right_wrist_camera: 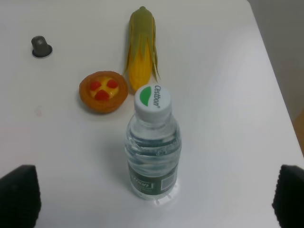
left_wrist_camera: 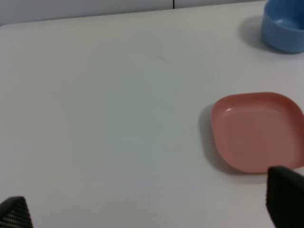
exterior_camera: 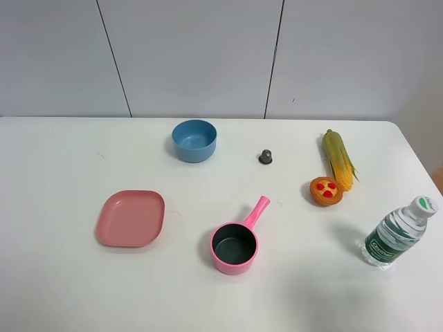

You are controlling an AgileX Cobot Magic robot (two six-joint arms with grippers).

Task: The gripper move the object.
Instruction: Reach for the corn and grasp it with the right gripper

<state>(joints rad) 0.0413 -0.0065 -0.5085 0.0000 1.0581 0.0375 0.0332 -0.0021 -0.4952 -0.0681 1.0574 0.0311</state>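
Observation:
The toy corn cob (exterior_camera: 338, 160), yellow with green husk leaves, lies on the white table at the right, just behind the round orange tart (exterior_camera: 326, 191). It also shows in the right wrist view (right_wrist_camera: 142, 54), beyond the water bottle. No gripper shows in the exterior high view. In the right wrist view my right gripper (right_wrist_camera: 156, 197) is open, its dark fingertips (right_wrist_camera: 19, 194) far apart at the frame's lower corners, well short of the corn. In the left wrist view my left gripper (left_wrist_camera: 152, 209) is open and empty over bare table beside the pink plate.
A water bottle (exterior_camera: 397, 234) stands upright at the front right, between my right gripper and the corn. A pink saucepan (exterior_camera: 236, 243) sits at centre front, a pink plate (exterior_camera: 131, 218) at the left, a blue bowl (exterior_camera: 194, 140) at the back, a small grey cap (exterior_camera: 266, 157) beside it.

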